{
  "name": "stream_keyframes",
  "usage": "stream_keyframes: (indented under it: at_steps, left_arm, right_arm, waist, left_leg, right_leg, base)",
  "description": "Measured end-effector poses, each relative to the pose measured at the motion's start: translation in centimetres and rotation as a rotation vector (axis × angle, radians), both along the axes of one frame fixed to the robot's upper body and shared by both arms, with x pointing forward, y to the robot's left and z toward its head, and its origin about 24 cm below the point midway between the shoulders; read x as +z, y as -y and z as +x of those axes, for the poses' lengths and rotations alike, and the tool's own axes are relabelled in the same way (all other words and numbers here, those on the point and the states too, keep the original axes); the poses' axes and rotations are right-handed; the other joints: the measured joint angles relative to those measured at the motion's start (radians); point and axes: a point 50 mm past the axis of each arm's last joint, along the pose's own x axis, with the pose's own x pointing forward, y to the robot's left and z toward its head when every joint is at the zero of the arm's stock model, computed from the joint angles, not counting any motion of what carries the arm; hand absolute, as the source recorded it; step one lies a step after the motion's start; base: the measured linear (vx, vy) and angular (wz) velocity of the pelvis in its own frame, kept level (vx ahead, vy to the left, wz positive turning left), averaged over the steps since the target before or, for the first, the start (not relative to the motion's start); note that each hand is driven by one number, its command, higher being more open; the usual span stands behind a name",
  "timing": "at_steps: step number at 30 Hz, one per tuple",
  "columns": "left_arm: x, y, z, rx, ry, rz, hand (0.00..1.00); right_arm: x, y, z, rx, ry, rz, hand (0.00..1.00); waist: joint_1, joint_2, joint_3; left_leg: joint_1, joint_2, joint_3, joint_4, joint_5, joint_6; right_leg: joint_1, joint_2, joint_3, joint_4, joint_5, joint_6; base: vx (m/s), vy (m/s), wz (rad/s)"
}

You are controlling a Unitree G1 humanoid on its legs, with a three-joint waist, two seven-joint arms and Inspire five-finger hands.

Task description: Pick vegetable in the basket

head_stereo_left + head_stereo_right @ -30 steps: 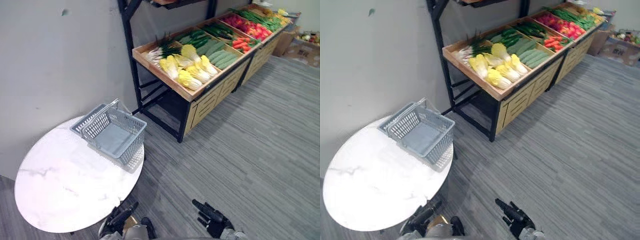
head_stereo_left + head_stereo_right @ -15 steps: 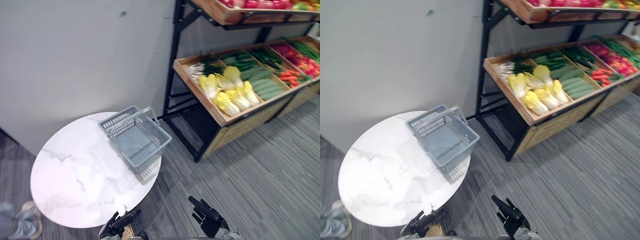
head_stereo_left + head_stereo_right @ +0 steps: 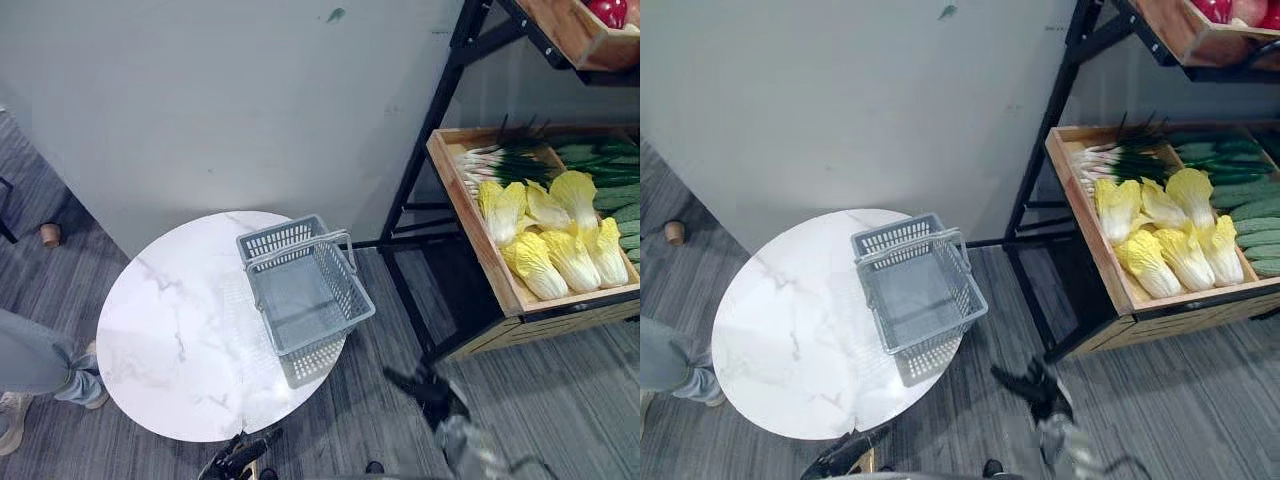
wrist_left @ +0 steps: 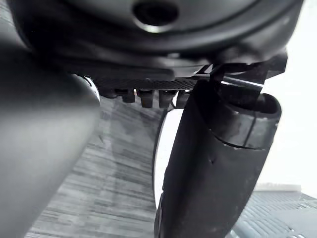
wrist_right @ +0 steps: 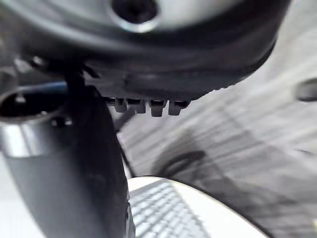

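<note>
An empty grey plastic basket (image 3: 305, 295) with its handle folded to the far rim stands on the right side of a round white marble table (image 3: 170, 340). Vegetables lie in a wooden crate (image 3: 480, 235) on the black rack to the right: yellow napa cabbages (image 3: 550, 240), green onions (image 3: 500, 158) and cucumbers (image 3: 1250, 215). My right hand (image 3: 425, 385) hangs open over the floor between table and rack, holding nothing. My left hand (image 3: 235, 460) sits low at the table's near edge, fingers relaxed and empty.
A person's leg in grey trousers (image 3: 35, 352) stands at the far left beside the table. The rack's black post (image 3: 425, 150) rises just right of the basket. Red produce (image 3: 612, 10) fills an upper shelf. Grey striped carpet lies in front of the rack.
The whole view has swung left, so table and basket now sit mid-picture and the far rack has dropped out of view. My right hand has moved sideways over the floor.
</note>
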Motion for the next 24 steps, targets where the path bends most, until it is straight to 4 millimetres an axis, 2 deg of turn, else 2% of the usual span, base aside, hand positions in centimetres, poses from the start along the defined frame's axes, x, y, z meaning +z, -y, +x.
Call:
stream_keyframes:
  at_steps: [2, 3, 4, 5, 7, 11, 18, 24]
  left_arm:
    - [0.0, 0.0, 0.1, -0.014, 0.002, 0.004, 1.00]
    - [0.0, 0.0, 0.2, -0.016, 0.002, 0.005, 1.00]
    - [0.1, 0.0, 0.3, -0.019, 0.003, 0.004, 1.00]
    - [0.1, 0.0, 0.3, -0.020, 0.002, 0.003, 1.00]
    - [0.0, 0.0, 0.3, -0.011, -0.003, -0.002, 1.00]
    - [0.0, -0.1, 0.1, 0.007, -0.011, 0.005, 1.00]
    - [0.0, -0.1, 0.0, 0.038, -0.006, -0.003, 1.00]
    - [0.1, -0.1, 0.1, 0.014, 0.001, -0.002, 1.00]
  right_arm:
    - [3.9, 0.0, 3.8, -0.028, 0.168, -0.098, 1.00]
    - [4.9, 0.0, 4.5, -0.033, 0.204, -0.108, 1.00]
    - [7.5, -0.3, 6.0, -0.042, 0.303, -0.127, 1.00]
    - [8.8, -0.4, 6.6, -0.037, 0.350, -0.159, 1.00]
    - [14.2, -1.2, 8.4, -0.011, 0.545, -0.324, 1.00]
    - [19.1, -1.1, 9.5, -0.011, 0.717, -0.507, 1.00]
    - [19.8, -1.2, 9.4, 0.012, 0.745, -0.740, 1.00]
    - [19.5, -3.6, 10.3, 0.171, 0.791, -0.991, 1.00]
  waist:
    - [0.000, -0.008, -0.009]
    - [-0.001, -0.009, -0.010]
    - [-0.001, -0.010, -0.011]
    - [-0.001, -0.010, -0.011]
    - [-0.011, -0.010, -0.011]
    - [-0.020, -0.010, -0.012]
    - [-0.019, -0.003, -0.019]
    - [-0.017, 0.001, -0.021]
  left_leg:
    - [-0.007, -0.007, 0.010, 0.000, 0.005, 0.003]
    - [-0.007, -0.008, 0.010, 0.000, 0.007, 0.003]
    - [-0.008, -0.007, 0.012, 0.000, 0.011, 0.002]
    - [-0.010, -0.007, 0.016, 0.000, 0.012, 0.001]
    - [-0.016, -0.006, 0.024, -0.006, 0.021, -0.001]
    - [-0.016, -0.001, 0.025, -0.007, 0.031, -0.002]
    - [-0.041, -0.002, 0.022, -0.007, 0.037, -0.001]
    - [-0.050, -0.002, 0.014, -0.001, 0.052, -0.022]
  right_leg:
    - [-0.012, -0.004, 0.015, 0.000, 0.000, 0.000]
    - [-0.012, -0.005, 0.016, 0.000, 0.000, 0.000]
    - [-0.014, -0.003, 0.028, 0.000, 0.000, 0.000]
    - [-0.018, -0.002, 0.037, 0.000, 0.000, 0.000]
    - [-0.029, 0.002, 0.057, 0.000, -0.001, -0.002]
    - [-0.029, 0.008, 0.063, 0.000, -0.004, -0.009]
    - [-0.040, 0.008, 0.060, -0.026, 0.010, -0.011]
    - [-0.036, 0.004, 0.032, -0.036, 0.013, -0.013]
  base:
    - [-0.04, 0.052, -0.16]
    - [-0.04, 0.012, -0.06]
    - [-0.03, 0.007, -0.06]
    - [-0.05, 0.006, -0.12]
    - [-0.07, -0.006, -0.13]
    - [-0.06, -0.014, -0.02]
    - [-0.01, -0.001, 0.02]
    - [0.06, 0.004, 0.10]
